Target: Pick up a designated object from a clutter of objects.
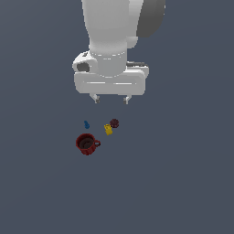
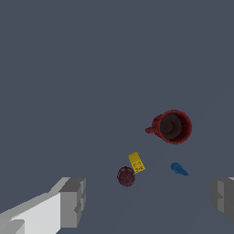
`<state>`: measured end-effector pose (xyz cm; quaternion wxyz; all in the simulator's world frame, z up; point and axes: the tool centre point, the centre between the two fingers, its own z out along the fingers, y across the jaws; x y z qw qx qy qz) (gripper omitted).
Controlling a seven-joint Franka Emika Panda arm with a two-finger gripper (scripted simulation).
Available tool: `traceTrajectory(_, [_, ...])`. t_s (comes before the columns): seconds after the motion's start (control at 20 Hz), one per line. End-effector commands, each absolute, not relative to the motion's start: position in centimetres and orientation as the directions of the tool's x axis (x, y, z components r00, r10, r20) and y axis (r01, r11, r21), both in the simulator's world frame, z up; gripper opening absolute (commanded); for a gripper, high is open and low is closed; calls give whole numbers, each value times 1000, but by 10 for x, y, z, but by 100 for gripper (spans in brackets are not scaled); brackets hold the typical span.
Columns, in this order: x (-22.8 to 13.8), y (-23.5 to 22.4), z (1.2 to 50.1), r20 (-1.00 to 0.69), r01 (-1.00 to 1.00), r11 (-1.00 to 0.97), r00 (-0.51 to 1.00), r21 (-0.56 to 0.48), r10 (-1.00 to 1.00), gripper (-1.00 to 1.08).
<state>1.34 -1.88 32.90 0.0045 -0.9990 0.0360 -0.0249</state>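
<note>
arm: white panda, hanging down over the worktop (image 1: 192, 183), wrist bulking large in the exterior view.
end effector (image 1: 111, 98): fingers spread wide apart, nothing between them; raised above the clutter, touching none of it. in the wrist view the two grey fingers (image 2: 73, 202) sit at opposite edges with the items showing in the gap.
peg (image 1: 86, 124): tiny, bright blue, elongated, lying on the worktop. in the exterior view it is, after the mug, the item farthest to the exterior view's left, just above the mug and apart from it. free, not gripped.
mug (image 1: 87, 144): red, dark inside, upright, handle toward the exterior view's right. largest item by far.
block (image 1: 108, 130): small, yellow, tilted, between mug and maroon piece.
maroon piece (image 1: 114, 123): dark, round, just beside the block; touching or not, cannot tell.
worktop: plain dark grey-blue.
</note>
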Motion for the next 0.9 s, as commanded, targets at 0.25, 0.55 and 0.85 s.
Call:
traceTrajectory(0.25, [14, -12, 332, 55, -49, -999, 997, -16, -49, 100])
traceTrajectory(0.55, [14, -1, 337, 65, -11, -1000, 998, -23, -13, 100])
traceTrajectory(0.85, [14, -3, 335, 64, -11, -1000, 998, -22, -12, 100])
